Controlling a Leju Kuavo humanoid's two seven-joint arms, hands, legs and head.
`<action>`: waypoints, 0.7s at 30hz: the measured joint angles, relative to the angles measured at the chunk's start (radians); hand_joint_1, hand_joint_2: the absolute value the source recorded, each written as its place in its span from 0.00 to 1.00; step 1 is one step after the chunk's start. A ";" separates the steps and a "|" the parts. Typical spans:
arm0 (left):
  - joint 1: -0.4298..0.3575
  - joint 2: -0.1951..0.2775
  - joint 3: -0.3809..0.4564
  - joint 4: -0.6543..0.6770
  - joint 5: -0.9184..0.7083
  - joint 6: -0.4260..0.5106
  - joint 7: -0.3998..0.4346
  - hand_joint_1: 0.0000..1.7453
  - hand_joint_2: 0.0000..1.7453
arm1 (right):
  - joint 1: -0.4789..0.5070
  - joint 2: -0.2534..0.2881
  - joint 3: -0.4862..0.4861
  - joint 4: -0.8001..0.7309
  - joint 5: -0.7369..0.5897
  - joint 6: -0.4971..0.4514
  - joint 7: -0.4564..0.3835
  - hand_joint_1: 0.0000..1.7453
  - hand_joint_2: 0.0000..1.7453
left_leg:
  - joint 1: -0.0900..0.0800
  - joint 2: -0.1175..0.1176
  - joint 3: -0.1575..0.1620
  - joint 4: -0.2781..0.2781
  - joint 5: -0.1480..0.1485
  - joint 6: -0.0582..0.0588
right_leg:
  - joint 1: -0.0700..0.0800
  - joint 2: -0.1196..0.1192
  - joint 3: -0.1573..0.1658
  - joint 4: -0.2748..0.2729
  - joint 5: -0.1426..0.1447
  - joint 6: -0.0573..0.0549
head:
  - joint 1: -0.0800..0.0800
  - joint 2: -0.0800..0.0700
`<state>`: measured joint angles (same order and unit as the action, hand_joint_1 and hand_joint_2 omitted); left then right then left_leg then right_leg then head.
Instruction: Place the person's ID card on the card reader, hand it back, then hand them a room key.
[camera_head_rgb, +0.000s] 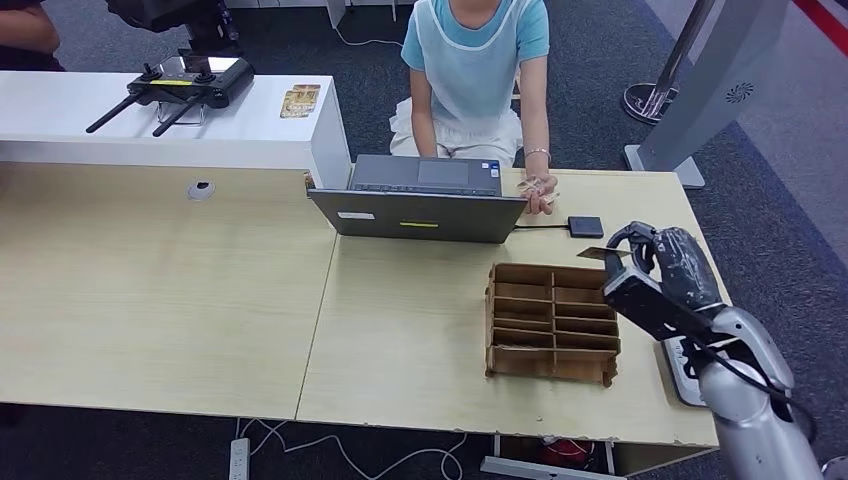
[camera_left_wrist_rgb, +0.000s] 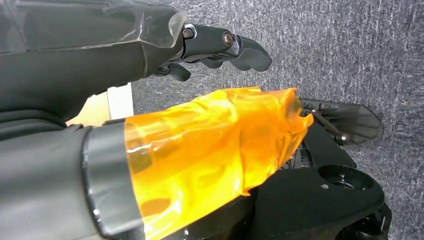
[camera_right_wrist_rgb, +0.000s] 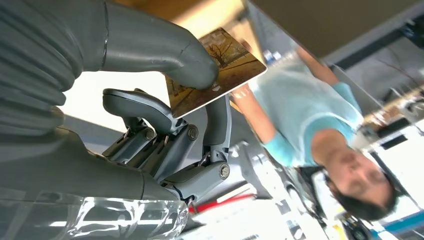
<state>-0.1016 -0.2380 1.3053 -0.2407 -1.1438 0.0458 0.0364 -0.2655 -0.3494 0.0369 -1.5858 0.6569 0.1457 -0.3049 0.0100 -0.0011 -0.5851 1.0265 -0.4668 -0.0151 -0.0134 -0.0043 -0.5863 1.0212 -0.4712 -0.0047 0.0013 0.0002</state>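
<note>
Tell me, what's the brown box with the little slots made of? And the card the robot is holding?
The slotted box looks like thin brown board, maybe cardboard or pressed wood: matte, with darker cut edges. The card, pinched in the right hand, looks like glossy plastic with a printed tree picture; it shines slightly and stays flat.

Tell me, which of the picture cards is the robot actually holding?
The card with the tree picture, pinched in the right robot hand above the wooden divider tray. The other cards lie flat on the white counter, untouched.
</note>
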 joint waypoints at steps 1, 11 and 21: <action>0.000 0.001 0.000 0.000 -0.002 -0.002 0.000 0.00 0.00 | -0.035 -0.007 0.012 0.014 -0.003 0.005 0.006 1.00 1.00 | 0.000 0.000 0.000 0.000 0.000 0.000 | 0.000 0.000 0.000 0.000 0.000 0.000 | 0.000 0.000; -0.003 0.006 -0.010 0.000 -0.015 -0.023 -0.001 0.00 0.00 | -0.459 -0.013 0.191 0.230 -0.035 0.056 0.087 1.00 1.00 | 0.001 0.000 -0.003 0.000 0.005 -0.001 | 0.000 0.000 -0.003 0.002 0.004 -0.001 | 0.000 0.000; -0.004 0.014 -0.039 0.000 -0.045 -0.042 -0.001 0.00 0.00 | -0.784 0.110 0.348 0.582 -0.037 0.039 0.144 1.00 1.00 | 0.001 -0.001 -0.004 0.000 0.007 -0.003 | 0.001 0.000 -0.005 0.003 0.005 -0.002 | 0.000 0.000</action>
<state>-0.1056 -0.2243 1.2665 -0.2407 -1.1884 0.0041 0.0359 -1.0499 -0.2396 0.3846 -1.0042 0.6196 0.1849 -0.1608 0.0109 -0.0022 -0.5894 1.0265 -0.4598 -0.0185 -0.0127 -0.0045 -0.5917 1.0238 -0.4663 -0.0070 0.0017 0.0003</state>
